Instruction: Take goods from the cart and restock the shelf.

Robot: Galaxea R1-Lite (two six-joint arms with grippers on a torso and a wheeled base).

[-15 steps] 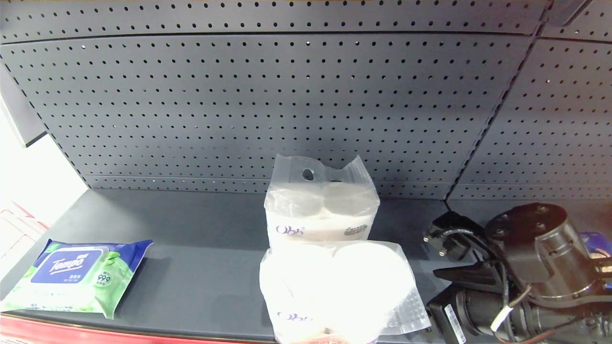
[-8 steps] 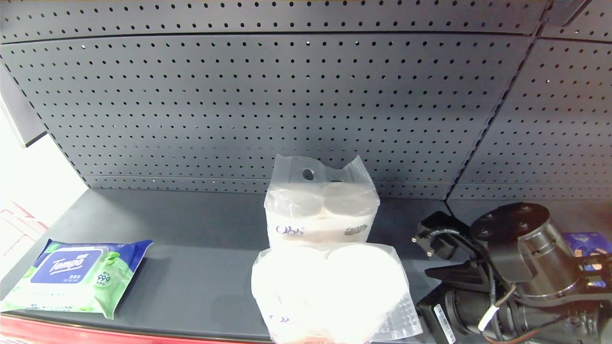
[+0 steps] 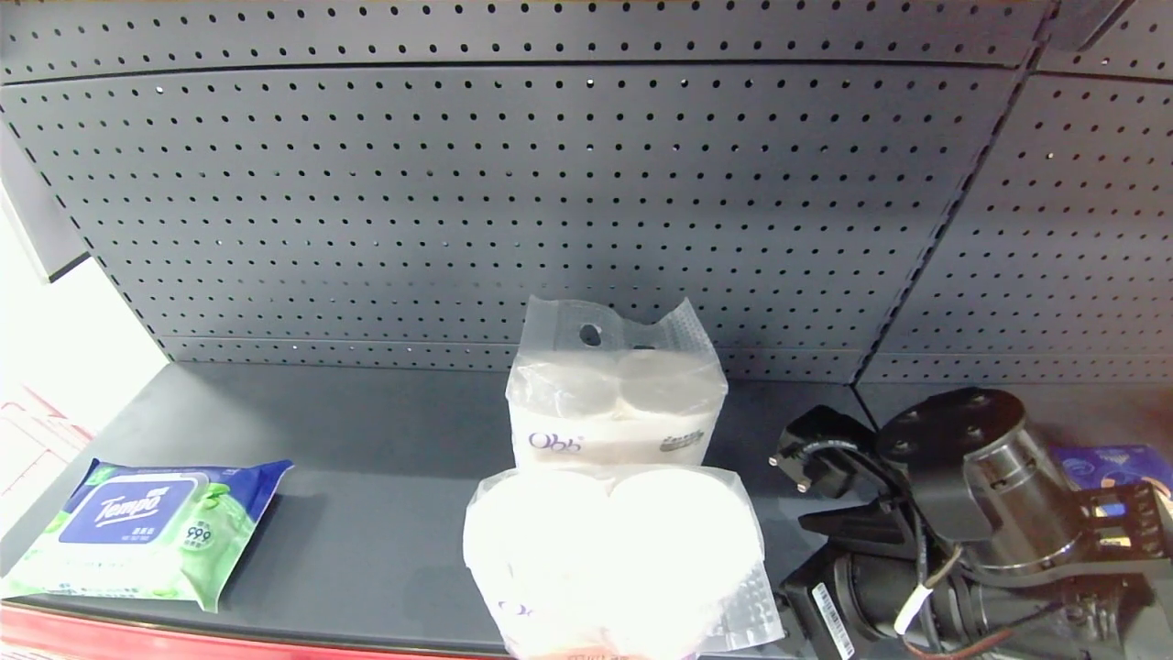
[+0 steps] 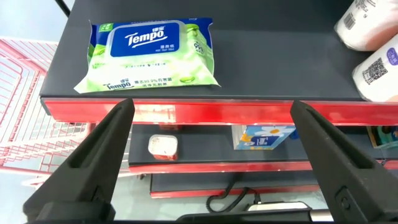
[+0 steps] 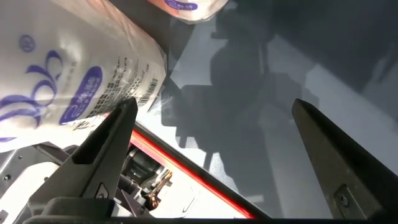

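Background: a dark grey shelf (image 3: pixel 385 458) with a back wall (image 3: pixel 550 183) full of small holes; a red strip (image 4: pixel 205 112) runs along its front edge.

Rear pack of paper rolls (image 3: pixel 614 394): stands upright in the middle of the shelf, near the back wall, its plastic handle flap pointing up.

Front pack of paper rolls (image 3: pixel 614 559): just in front of the rear pack, at the very front edge of the shelf (from the head view the two seem to touch, but I cannot be sure).

Pack of wipes (image 3: pixel 147 532): lies flat at the left front of the shelf, well apart from both packs of rolls.

Right arm (image 3: pixel 971 513): low on the right side, beside the front pack.

Right gripper (image 5: pixel 214 106): its fingers are spread wide with bare shelf between them, holding nothing. The front pack is just beside one finger, on its outer side; whether it touches, I cannot tell.

Left gripper (image 4: pixel 211 104): fingers spread wide and empty, in front of the red strip and lower than the shelf top, below the pack of wipes.

Cart (image 4: pixel 18 93): wire frame, to the left of the shelf.

Lower shelf (image 4: pixel 205 163): a small tub (image 4: pixel 163 145) and a carton (image 4: pixel 258 135) stand there.

Blue packet (image 3: pixel 1100 456): on the shelf behind the right arm, partly hidden.
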